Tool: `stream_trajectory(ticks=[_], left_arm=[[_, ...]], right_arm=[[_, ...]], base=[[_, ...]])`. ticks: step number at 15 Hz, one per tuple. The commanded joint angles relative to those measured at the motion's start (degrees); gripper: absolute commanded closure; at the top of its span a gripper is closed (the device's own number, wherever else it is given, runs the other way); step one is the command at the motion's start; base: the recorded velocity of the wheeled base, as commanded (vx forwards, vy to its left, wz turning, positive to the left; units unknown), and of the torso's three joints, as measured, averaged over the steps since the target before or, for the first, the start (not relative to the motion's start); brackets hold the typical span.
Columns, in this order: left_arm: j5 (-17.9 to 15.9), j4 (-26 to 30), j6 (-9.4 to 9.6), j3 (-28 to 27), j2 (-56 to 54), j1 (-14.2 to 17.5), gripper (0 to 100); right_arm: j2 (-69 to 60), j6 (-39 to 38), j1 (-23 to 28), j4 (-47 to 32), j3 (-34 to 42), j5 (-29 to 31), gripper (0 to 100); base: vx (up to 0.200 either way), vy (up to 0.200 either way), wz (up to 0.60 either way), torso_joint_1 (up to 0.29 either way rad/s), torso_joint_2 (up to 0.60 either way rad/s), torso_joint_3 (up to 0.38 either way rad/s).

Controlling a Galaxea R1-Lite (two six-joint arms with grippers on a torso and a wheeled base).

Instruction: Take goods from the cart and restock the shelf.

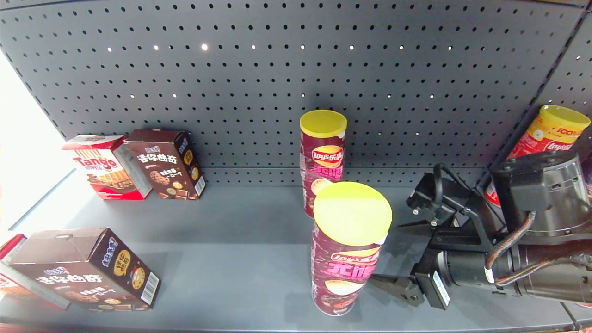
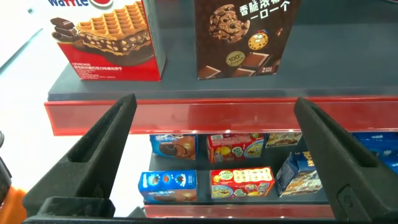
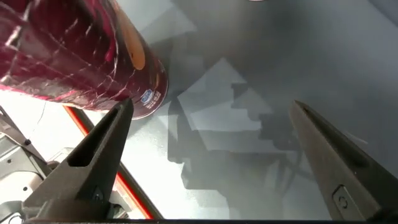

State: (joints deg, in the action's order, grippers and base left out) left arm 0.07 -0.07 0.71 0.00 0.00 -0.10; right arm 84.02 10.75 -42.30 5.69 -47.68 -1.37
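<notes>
The front can [image 1: 351,249] stands upright near the front edge of the shelf [image 1: 240,240], lined up before a second can [image 1: 322,157], likely to build a row. It is maroon with a flat yellow lid and a crinkled wrapper. The right gripper [image 1: 392,253] sits just beside it, spread wide and empty. The left gripper [image 2: 214,102], also spread and empty, faces a waffle box [image 2: 109,37].

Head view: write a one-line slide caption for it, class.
Open right end effector beside the front can on the shelf, a second can standing behind it.
</notes>
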Motion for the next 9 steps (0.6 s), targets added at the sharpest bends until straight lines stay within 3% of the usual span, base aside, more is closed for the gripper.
stream_trajectory(ticks=[1, 9], left_arm=[[0.0, 0.0, 0.0, 0.0, 0.1, 0.0, 0], [0.0, 0.0, 0.0, 0.0, 0.1, 0.0, 0]], right_arm=[[-0.2, 0.1, -0.4, 0.0, 0.1, 0.0, 0], [-1.5, 0.0, -0.5, 0.2, 2.1, 0.0, 0]], base=[[0.0, 0.0, 0.0, 0.0, 0.0, 0.0], [0.0, 0.0, 0.0, 0.0, 0.0, 0.0]])
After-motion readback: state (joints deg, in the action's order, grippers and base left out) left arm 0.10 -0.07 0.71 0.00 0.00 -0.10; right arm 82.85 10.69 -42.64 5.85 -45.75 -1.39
